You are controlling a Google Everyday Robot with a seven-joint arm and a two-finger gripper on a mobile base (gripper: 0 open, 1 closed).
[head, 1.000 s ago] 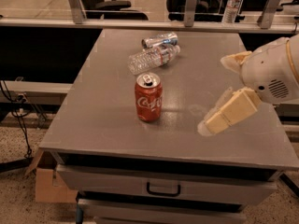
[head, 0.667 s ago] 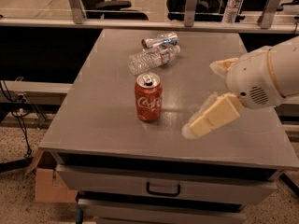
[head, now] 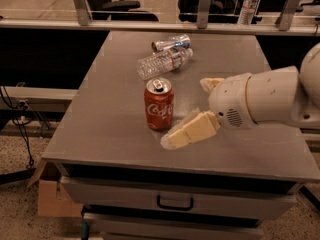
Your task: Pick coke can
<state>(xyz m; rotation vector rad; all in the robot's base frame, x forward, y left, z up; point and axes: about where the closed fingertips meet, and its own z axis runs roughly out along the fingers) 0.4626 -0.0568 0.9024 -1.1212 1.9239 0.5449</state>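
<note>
The coke can is red with white script and a silver top, and it stands upright near the middle of the grey table. My gripper comes in from the right on a white arm, low over the table, just right of the can. It is open and empty. The near cream finger reaches to the can's lower right, close to its base. The far finger sits behind and to the right of the can.
A clear plastic water bottle lies on its side behind the can, with a silver can lying beyond it. The table has a drawer with a handle below its front edge. A cardboard box sits on the floor at the left.
My gripper has moved left across the table toward the coke can. The can and the bottles have not moved.
</note>
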